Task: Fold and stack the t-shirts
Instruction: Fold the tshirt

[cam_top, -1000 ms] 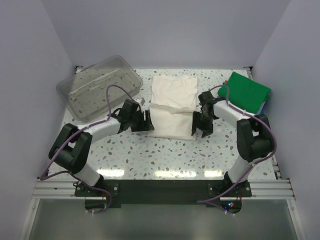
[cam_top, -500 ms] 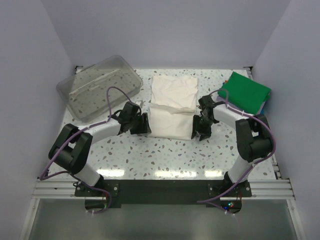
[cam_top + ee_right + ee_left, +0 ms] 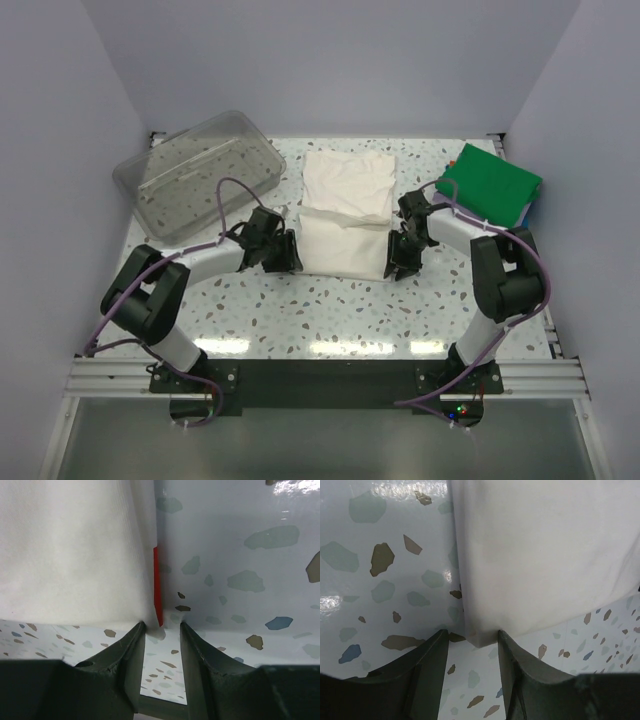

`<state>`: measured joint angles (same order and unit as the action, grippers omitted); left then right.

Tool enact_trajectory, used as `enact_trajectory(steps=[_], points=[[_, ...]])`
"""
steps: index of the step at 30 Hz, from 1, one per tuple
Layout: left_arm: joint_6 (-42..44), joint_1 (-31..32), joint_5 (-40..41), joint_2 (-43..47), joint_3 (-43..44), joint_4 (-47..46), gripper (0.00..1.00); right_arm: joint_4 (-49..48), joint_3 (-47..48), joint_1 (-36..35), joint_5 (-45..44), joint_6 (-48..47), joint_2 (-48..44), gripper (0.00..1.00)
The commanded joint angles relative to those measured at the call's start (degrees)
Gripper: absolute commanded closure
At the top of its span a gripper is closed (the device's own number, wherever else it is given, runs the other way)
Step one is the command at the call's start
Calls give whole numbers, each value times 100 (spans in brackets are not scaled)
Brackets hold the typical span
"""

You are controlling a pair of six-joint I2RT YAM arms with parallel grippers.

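Our left gripper (image 3: pixel 472 633) stands part-open. A near corner of the cream-white t-shirt (image 3: pixel 540 555) lies between its fingers, not yet pinched. Our right gripper (image 3: pixel 162 625) straddles the other near corner, red edge showing, jaws apart — the green t-shirt (image 3: pixel 490 183) lies beyond it, rightward.

Clear plastic tub (image 3: pixel 198 175) — far-left on speckled table (image 3: pixel 330 305).
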<state>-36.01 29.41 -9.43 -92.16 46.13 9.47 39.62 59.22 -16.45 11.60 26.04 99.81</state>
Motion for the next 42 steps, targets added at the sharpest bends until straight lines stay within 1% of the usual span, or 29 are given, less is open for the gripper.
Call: enact_trajectory(steps=[1, 6, 9, 12, 13, 15, 16, 19, 20, 23, 34, 42], points=[[-134, 91, -164, -83, -86, -244, 51, -147, -69, -16, 168, -20, 117, 63], [-178, 109, -190, -197, -130, -367, 52, -165, -60, -16, 194, -20, 144, 65], [-178, 109, -226, -285, -131, -446, 57, -165, -69, -8, 211, -29, 144, 66], [-187, 109, -243, -355, -139, -534, 69, -173, -60, -16, 238, -38, 179, 70], [-196, 109, -278, -381, -148, -561, 76, -182, -69, -8, 281, -38, 179, 72], [-205, 109, -296, -390, -166, -622, 82, -209, -77, -16, 317, -47, 188, 73], [-213, 100, -322, -390, -174, -640, 89, -243, -86, -16, 387, -38, 188, 76], [-249, 109, -322, -382, -209, -666, 100, -279, -95, -16, 475, -38, 197, 83], [-257, 109, -322, -364, -227, -675, 100, -279, -95, -16, 510, -38, 197, 89], [-275, 109, -261, -294, -262, -649, 100, -235, -86, -16, 476, -38, 188, 100], [-240, 109, 538, 417, -183, -60, 100, 353, 2, -16, -34, -108, -234, 100], [-222, 170, 442, 585, -96, 107, 100, 617, 72, -16, -61, -170, -462, 100]])
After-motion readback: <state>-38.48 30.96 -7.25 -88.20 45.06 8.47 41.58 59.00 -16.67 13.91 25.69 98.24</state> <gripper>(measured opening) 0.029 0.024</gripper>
